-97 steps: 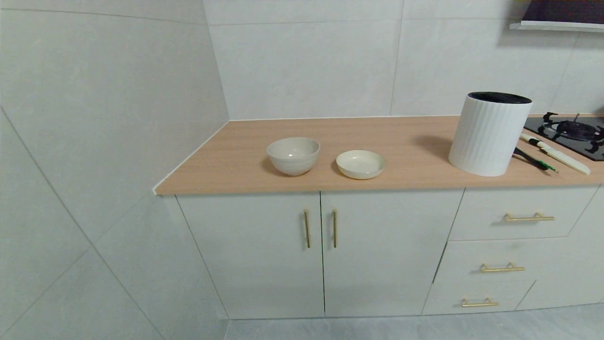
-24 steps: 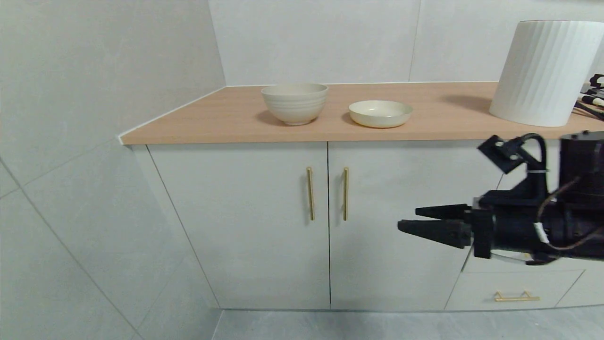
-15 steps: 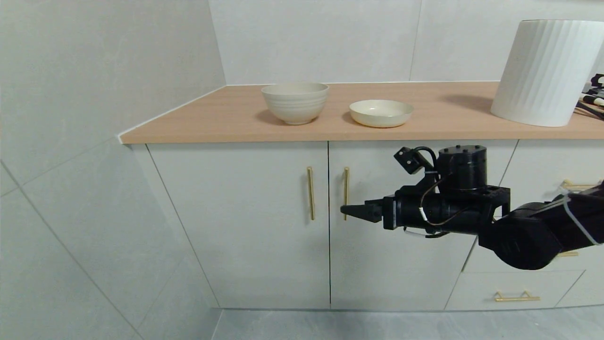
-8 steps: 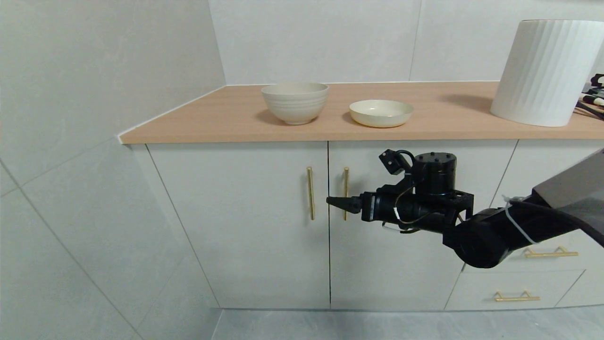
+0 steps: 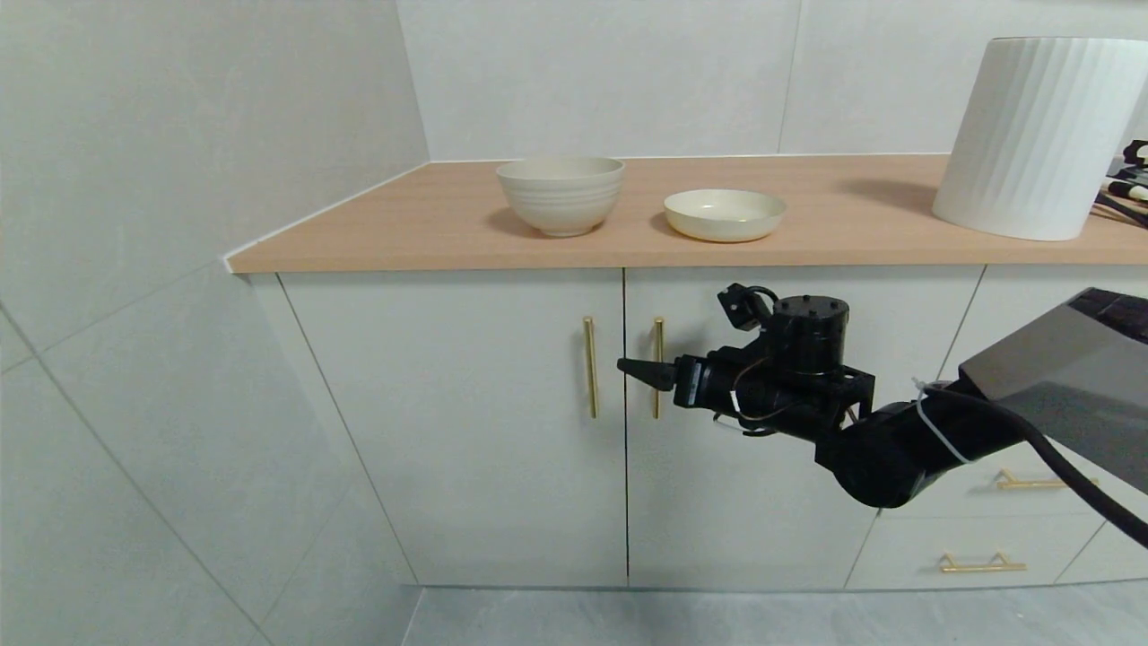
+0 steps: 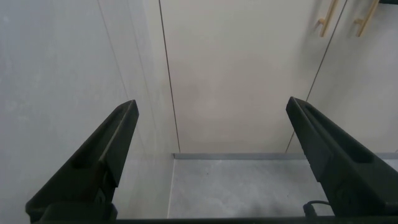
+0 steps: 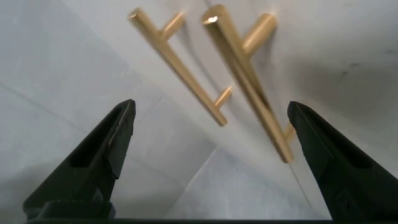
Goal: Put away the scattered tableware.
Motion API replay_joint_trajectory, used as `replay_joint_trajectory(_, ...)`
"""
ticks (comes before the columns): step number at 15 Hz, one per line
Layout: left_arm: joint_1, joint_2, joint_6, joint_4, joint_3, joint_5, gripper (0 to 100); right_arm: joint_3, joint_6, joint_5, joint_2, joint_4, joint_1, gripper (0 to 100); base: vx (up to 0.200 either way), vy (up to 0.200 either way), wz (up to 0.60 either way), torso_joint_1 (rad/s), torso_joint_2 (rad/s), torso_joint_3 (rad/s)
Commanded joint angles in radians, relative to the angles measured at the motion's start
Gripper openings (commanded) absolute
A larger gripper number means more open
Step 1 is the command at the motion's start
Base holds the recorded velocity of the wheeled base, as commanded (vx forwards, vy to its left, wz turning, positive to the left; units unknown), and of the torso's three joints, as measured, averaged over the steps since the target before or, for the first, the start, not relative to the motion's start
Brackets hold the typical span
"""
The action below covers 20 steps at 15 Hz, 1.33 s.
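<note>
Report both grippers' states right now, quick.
Left gripper: open, holding nothing.
Right gripper: open, holding nothing, facing the gold door handles.

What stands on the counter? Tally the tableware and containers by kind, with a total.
Bowl: 1
Shallow dish: 1
White ribbed container: 1
Total: 3
Utensils at the right edge are cut off, so not counted.
</note>
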Motion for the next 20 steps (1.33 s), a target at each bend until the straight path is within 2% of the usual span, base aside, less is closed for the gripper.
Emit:
replay_joint_trajectory(1,0.000,0.000,0.000,0.000,0.000,0.000,100,-0.017,0.001,-0.021,0.028,-0.017,0.005,100,0.000,0.000,0.00,0.000,0.00,0.000)
replay_joint_trajectory(16,0.000,0.000,-0.002,0.000,0.000,0.000,100,-0.031,0.079,-0.025,0.046,-0.047,0.042,100,0.000,0.000,0.00,0.000,0.00,0.000)
replay_joint_trajectory(20,0.000,0.000,-0.002,0.000,0.000,0.000,100,0.029,0.093,0.031,0.000,-0.047,0.056,100,0.000,0.000,0.00,0.000,0.00,0.000)
